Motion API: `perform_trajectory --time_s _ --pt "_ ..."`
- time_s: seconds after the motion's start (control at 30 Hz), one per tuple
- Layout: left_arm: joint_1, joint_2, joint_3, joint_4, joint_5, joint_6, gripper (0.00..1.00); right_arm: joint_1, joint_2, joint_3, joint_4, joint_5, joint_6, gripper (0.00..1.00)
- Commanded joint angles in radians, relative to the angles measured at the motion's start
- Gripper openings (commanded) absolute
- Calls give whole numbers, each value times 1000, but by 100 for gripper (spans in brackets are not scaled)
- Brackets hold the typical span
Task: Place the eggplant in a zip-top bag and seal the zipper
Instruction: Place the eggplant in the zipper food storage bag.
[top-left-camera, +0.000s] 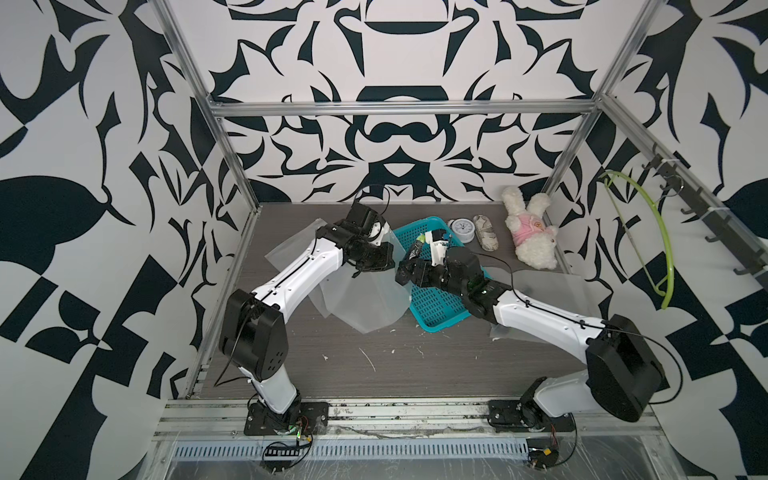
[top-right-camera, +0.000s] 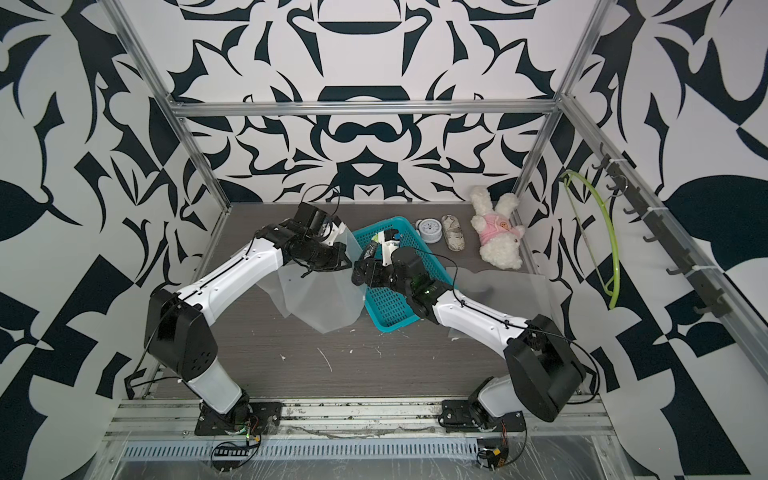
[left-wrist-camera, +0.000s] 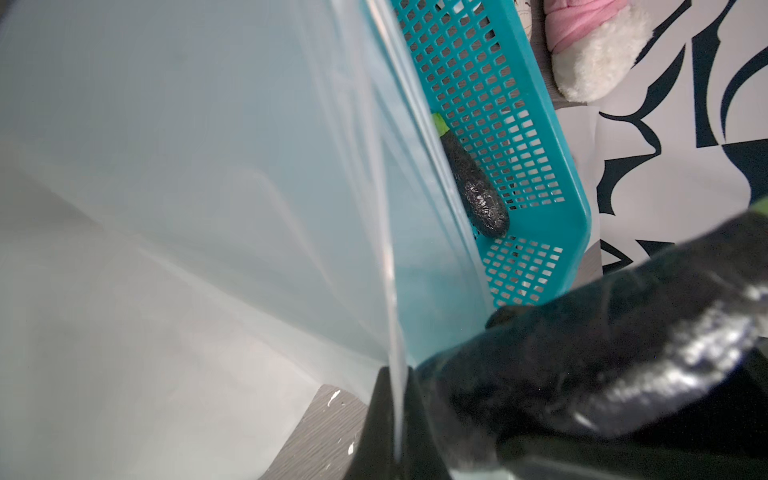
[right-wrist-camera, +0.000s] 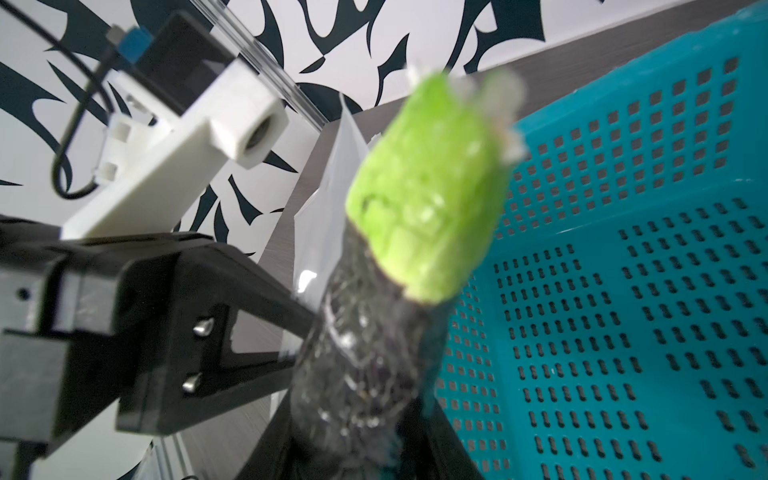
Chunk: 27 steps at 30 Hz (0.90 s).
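Note:
A dark purple eggplant (right-wrist-camera: 365, 353) with a green cap stands between the jaws of my right gripper (right-wrist-camera: 357, 436), which is shut on its lower end. In both top views the eggplant (top-left-camera: 417, 248) (top-right-camera: 370, 249) is held above the near left edge of the teal basket (top-left-camera: 436, 307). Just left of it, my left gripper (top-left-camera: 365, 270) (left-wrist-camera: 397, 374) is shut on the edge of a clear zip-top bag (top-left-camera: 365, 299) (left-wrist-camera: 208, 166), which hangs down to the table. The held eggplant (left-wrist-camera: 602, 353) sits right beside the bag's edge. A second eggplant (left-wrist-camera: 473, 183) lies in the basket (left-wrist-camera: 552, 137).
At the back right lie a white plush toy in pink (top-left-camera: 530, 226), a small round clock (top-left-camera: 462, 228) and a wrapped oblong object (top-left-camera: 484, 232). More clear plastic sheets lie under the right arm (top-left-camera: 536, 286) and behind the left arm (top-left-camera: 291, 249). A green hanger (top-left-camera: 660, 249) hangs on the right wall.

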Motion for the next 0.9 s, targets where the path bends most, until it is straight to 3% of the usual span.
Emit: perform_trajectory --time_s 0.0,0.37,0.87 --pt "5 -37 -18 -34 26 10 0 6 -35 16 16 46 -59 23" --pt "5 -109 62 -108 -15 36 0 65 23 152 -107 -154 -313 24" --pt "5 -191 104 -186 -35 65 0 66 131 293 -331 -117 -366 26"
